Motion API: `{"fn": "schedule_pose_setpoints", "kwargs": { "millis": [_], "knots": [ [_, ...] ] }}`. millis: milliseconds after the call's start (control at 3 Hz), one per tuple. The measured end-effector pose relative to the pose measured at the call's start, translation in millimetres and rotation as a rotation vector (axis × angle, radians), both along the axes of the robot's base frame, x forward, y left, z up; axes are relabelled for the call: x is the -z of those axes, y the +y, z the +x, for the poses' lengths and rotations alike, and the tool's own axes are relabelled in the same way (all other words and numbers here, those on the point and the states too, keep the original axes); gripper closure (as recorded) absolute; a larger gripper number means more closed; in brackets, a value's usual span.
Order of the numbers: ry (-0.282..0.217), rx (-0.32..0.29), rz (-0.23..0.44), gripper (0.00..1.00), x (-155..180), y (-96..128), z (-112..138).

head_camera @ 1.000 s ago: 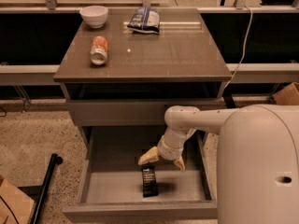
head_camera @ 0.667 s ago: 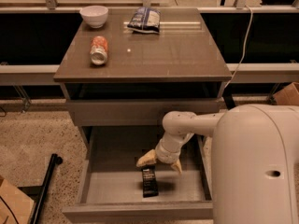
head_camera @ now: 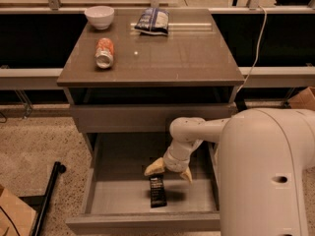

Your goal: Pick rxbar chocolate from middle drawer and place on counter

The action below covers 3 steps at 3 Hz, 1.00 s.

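One rxbar chocolate (head_camera: 157, 191) is lying flat in the open middle drawer (head_camera: 123, 195), toward its near edge. The gripper (head_camera: 170, 172) is hovering just above its far end, fingers (head_camera: 153, 167) spread, holding nothing. The glossy counter (head_camera: 187, 58) is carrying one bowl (head_camera: 99, 16), one tipped can (head_camera: 104, 53), one chip bag (head_camera: 153, 21); speckled floor (head_camera: 44, 141) is showing around it.

**Warm overhead light, dim drawer**

Yellowish light falls from above on the counter (head_camera: 187, 58), leaving a small bright glint near its middle and a pale streak of glare along the back edge. The recess under the top is in deep shadow. The drawer (head_camera: 118, 195) is dimmer than the top. There the gripper (head_camera: 170, 172) hangs with its fingers spread just above the bar (head_camera: 157, 191), and a soft shadow lies on the floor to the bar's right. The white arm (head_camera: 266, 171) looks cream.
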<state>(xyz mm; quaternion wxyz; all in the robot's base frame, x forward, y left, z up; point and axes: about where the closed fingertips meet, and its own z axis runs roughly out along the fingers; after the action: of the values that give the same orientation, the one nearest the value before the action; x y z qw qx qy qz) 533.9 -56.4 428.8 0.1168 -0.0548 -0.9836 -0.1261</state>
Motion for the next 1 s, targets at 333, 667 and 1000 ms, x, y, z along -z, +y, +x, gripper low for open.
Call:
{"fn": "schedule_pose_setpoints", "kwargs": {
  "millis": [333,667,1000],
  "knots": [
    [0.001,0.069,-0.007,0.0,12,10,4],
    [0.013,0.137,0.009,0.0,28,30,8],
    [0.029,0.148,0.014,0.0,37,43,6]
  ]
}}
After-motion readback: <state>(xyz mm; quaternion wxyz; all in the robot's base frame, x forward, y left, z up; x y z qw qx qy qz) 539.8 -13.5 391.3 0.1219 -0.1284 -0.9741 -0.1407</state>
